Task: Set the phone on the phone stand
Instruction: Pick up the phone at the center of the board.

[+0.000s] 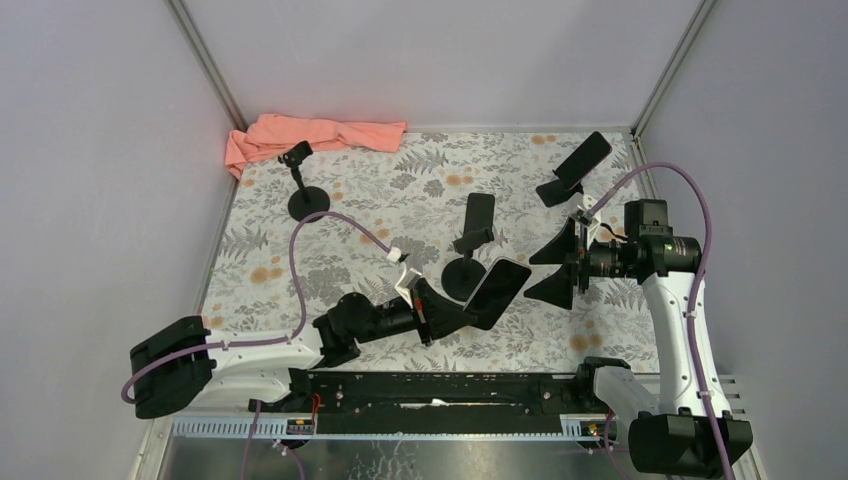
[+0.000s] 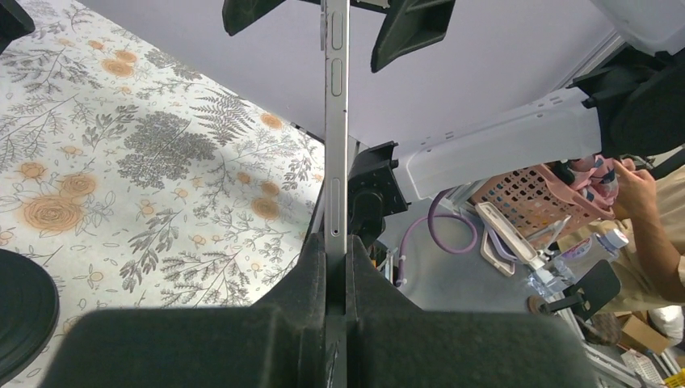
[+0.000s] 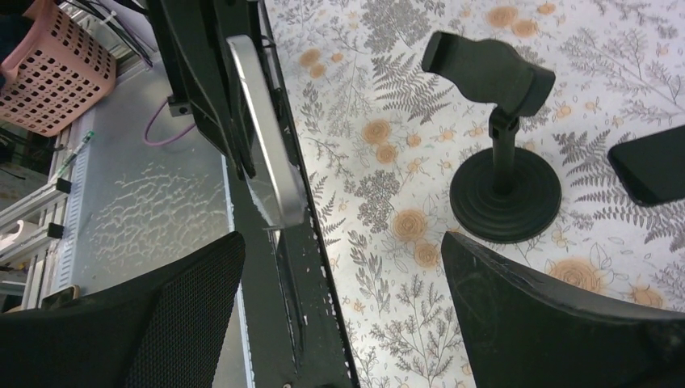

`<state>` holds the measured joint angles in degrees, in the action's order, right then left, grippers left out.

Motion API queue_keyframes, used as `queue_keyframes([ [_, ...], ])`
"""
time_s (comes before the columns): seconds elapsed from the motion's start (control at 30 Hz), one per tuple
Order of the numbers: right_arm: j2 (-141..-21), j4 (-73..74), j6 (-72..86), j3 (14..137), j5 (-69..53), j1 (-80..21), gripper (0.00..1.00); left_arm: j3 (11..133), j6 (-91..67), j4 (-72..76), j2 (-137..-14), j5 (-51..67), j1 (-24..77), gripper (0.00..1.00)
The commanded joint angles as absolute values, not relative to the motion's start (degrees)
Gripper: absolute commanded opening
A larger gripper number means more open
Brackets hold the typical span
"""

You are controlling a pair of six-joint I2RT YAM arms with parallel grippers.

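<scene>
My left gripper (image 1: 478, 306) is shut on the lower end of a silver-edged dark phone (image 1: 500, 284) and holds it tilted above the table. In the left wrist view the phone (image 2: 335, 121) runs edge-on up from my pads (image 2: 311, 275). A black phone stand (image 1: 466, 262) with a round base and an empty cradle stands just left of the phone; it also shows in the right wrist view (image 3: 501, 121). My right gripper (image 1: 546, 268) is open, its fingers spread either side of the phone's far end. The phone shows in the right wrist view (image 3: 262, 129), apart from both fingers (image 3: 549, 315).
A dark slab (image 1: 480, 211) sits just behind the middle stand. A second black stand (image 1: 305, 185) is at the back left by an orange cloth (image 1: 310, 135). A third stand (image 1: 575, 165) carries a dark phone at the back right. The black rail (image 1: 450, 385) runs along the near edge.
</scene>
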<state>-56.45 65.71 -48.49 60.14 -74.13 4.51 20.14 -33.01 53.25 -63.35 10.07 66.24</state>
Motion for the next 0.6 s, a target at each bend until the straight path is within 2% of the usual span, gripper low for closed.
queue_keyframes([
  [0.0,-56.6,68.2,-49.8,63.7,-80.1,4.5,1.0,22.9,-34.2,61.5,-64.1,9.5,66.4,0.0],
  [0.3,-57.2,64.7,-42.9,63.1,-84.7,2.2,0.98,23.9,-37.0,68.9,-67.8,8.7,66.4,0.0],
  [0.57,-58.7,58.5,-33.2,63.3,-85.1,-3.7,0.83,26.3,-38.6,74.4,-72.7,9.7,66.4,0.0],
])
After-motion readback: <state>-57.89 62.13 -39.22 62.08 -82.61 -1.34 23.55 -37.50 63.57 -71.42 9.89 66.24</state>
